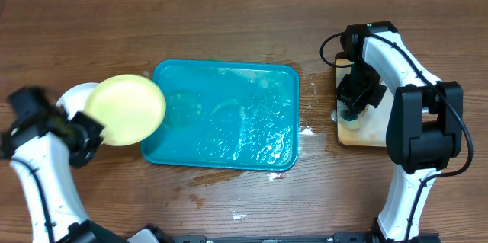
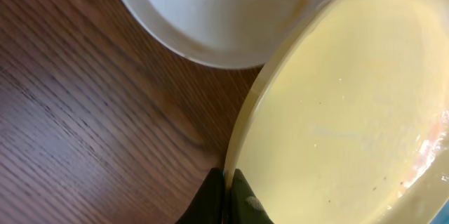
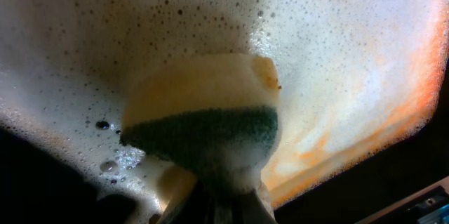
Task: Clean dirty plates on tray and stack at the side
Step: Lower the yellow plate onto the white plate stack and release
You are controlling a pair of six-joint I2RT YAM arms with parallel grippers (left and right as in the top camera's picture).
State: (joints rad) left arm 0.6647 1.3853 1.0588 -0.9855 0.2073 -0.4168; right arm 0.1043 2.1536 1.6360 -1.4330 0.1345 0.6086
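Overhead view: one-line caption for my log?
Left tool holds the yellow plate over a white plate beside the teal tray; right tool holds a sponge at the small tray.

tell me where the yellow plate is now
Overhead view, left side: the yellow plate, gripped by the left end effector, overlaps the left rim of the teal tray, with a white plate partly beneath it.

The tray (image 1: pixel 221 151) is a large teal-blue rectangle with rounded corners and a raised rim. It lies flat in the middle of the tabletop (image 1: pixel 229 14), wet and soapy inside, with no plate in it. The pale yellow plate (image 1: pixel 126 108) is off the surface, pinched at its rim by the left gripper (image 2: pixel 226 194). It overlaps the tray's left edge and part of a white plate (image 1: pixel 75 95). That white plate rests on the tabletop just left of the tray.
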